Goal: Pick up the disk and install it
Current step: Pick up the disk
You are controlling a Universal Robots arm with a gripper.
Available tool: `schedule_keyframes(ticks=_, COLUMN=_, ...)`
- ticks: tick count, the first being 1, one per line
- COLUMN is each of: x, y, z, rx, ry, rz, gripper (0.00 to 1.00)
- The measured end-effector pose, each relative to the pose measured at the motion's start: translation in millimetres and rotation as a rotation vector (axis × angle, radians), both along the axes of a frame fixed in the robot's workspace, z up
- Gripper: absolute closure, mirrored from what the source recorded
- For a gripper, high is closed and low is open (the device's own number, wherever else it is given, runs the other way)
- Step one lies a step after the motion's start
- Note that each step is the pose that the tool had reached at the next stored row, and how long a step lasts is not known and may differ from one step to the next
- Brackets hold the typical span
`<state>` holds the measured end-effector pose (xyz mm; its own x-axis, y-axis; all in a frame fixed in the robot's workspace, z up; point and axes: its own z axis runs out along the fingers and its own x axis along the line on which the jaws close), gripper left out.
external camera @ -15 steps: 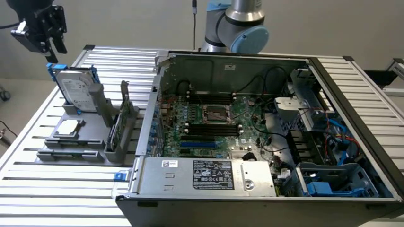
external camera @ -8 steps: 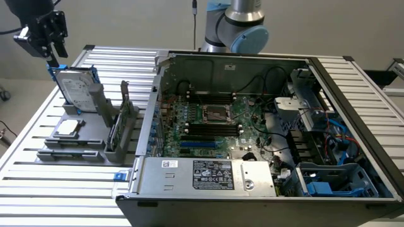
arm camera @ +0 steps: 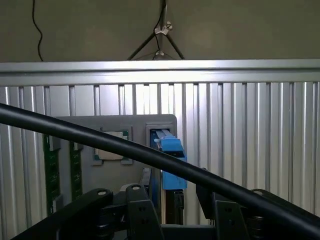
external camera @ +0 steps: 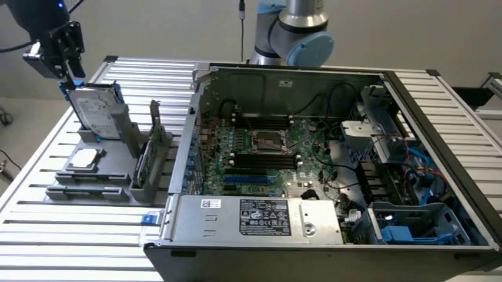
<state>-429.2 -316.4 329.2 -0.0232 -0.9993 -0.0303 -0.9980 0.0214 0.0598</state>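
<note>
The arm (external camera: 292, 32) shows a grey and pale-blue joint standing upright at the exterior view's top middle, while its black tool (external camera: 69, 79) hangs at that view's upper left, pointing downward with a slight tilt, its two dark fingers (arm camera: 141, 216) spread apart in the wrist view.
</note>
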Motion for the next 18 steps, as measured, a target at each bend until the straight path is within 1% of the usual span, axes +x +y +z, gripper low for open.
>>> schedule_keyframes(ticks=5, x=-4.9, y=0.0, z=-9.1, rx=0.0000, ry=0.0000, rz=0.027, gripper=0.51)
schedule_keyframes(ticks=10, x=-6.3, y=0.0, z=-15.7, rx=-0.0014, ry=-0.0037, rz=0.046, gripper=0.51)
schedule_keyframes(ticks=11, x=-6.4, y=-0.1, z=-16.9, rx=-0.0021, ry=-0.0069, rz=0.047, gripper=0.51)
schedule_keyframes(ticks=15, x=-6.8, y=0.0, z=-21.0, rx=-0.0052, ry=-0.0225, rz=0.049, gripper=0.51)
schedule_keyframes(ticks=17, x=-7.3, y=0.0, z=-23.1, rx=-0.0067, ry=-0.0262, rz=0.049, gripper=0.51)
schedule_keyframes(ticks=18, x=-7.8, y=0.0, z=-24.0, rx=-0.0079, ry=-0.0262, rz=0.049, gripper=0.51)
